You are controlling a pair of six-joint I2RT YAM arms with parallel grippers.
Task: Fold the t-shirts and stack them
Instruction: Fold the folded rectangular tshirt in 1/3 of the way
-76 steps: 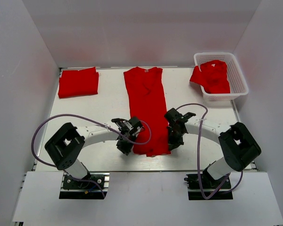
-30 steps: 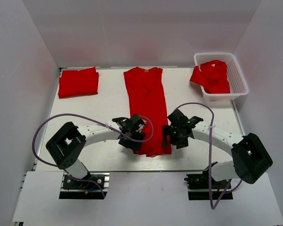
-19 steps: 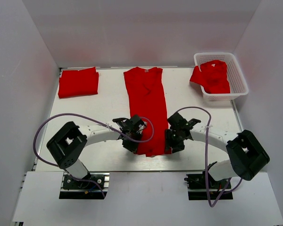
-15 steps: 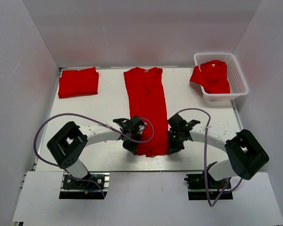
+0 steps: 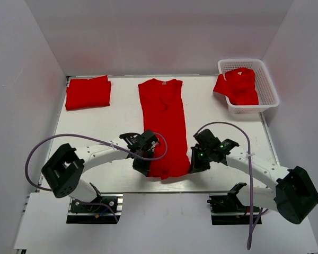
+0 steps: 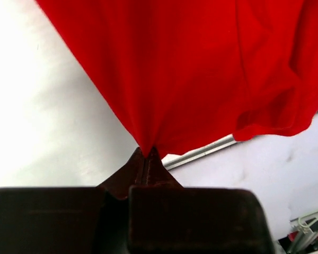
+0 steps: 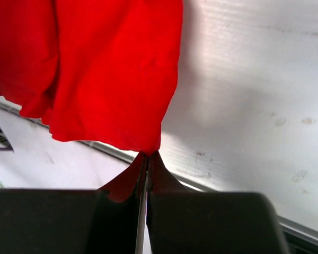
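Observation:
A long, narrow-folded red t-shirt (image 5: 163, 121) lies down the middle of the white table. My left gripper (image 5: 143, 168) is shut on its near left hem corner (image 6: 147, 138). My right gripper (image 5: 193, 167) is shut on its near right hem corner (image 7: 148, 138). Both corners are lifted a little off the table near its front edge. A folded red t-shirt (image 5: 88, 92) lies at the far left. Another red t-shirt (image 5: 237, 85) hangs crumpled out of the basket.
A white mesh basket (image 5: 265, 82) stands at the far right corner. White walls enclose the table on three sides. The table's metal front rail (image 6: 201, 152) runs just under the lifted hem. Purple cables loop over both arms.
Both grippers closed in on the shirt's near corners and shut on them. They then lifted the hem a little, and both arms swung outward.

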